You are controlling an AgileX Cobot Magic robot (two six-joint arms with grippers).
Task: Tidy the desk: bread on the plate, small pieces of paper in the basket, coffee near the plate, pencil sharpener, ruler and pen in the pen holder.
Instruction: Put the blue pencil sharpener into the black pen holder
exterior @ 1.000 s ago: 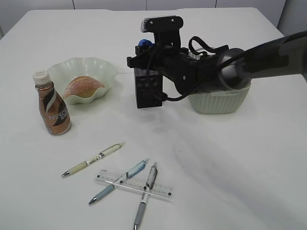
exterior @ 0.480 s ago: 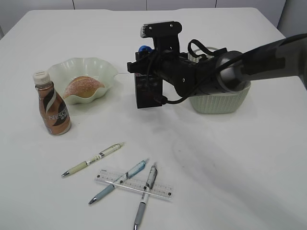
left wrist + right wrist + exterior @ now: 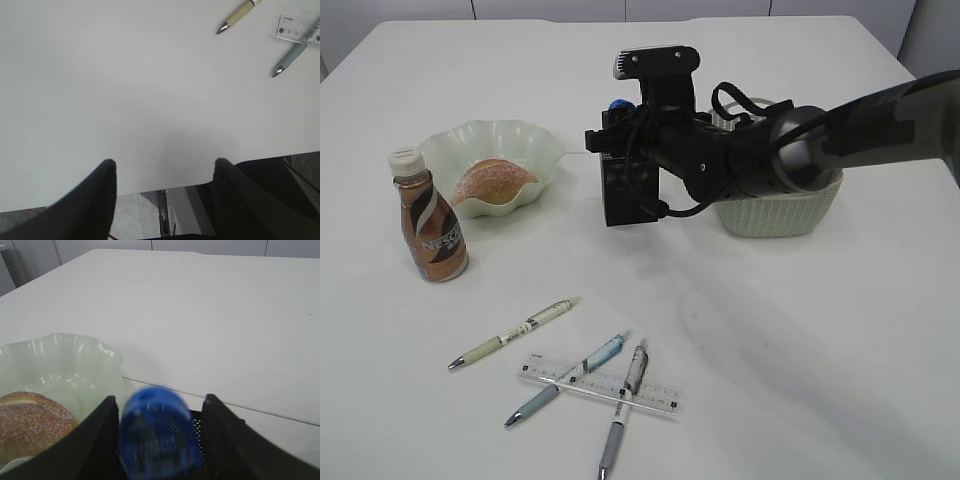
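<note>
My right gripper (image 3: 622,120) hovers over the black mesh pen holder (image 3: 628,195), jaws open. The blue pencil sharpener (image 3: 159,432) is a blur between them, against the left finger and clear of the right one, above the holder's mesh (image 3: 205,426). The bread (image 3: 492,182) lies on the wavy green plate (image 3: 535,140), with the coffee (image 3: 428,222) just left of it. The ruler (image 3: 605,383) and three pens (image 3: 515,334) lie at the desk's front. My left gripper (image 3: 163,161) is open and empty over the desk's near edge. No small pieces of paper show.
The sage-green basket (image 3: 775,215) stands behind my right arm, its inside hidden. In the left wrist view a cream pen (image 3: 239,16), a grey-blue pen (image 3: 289,60) and the ruler's end (image 3: 299,29) lie at the top right. Floor shows past the desk edge.
The right jaws have spread wider and the blue sharpener has sunk slightly towards the pen holder. The right arm shifted a little. The left gripper has not moved.
</note>
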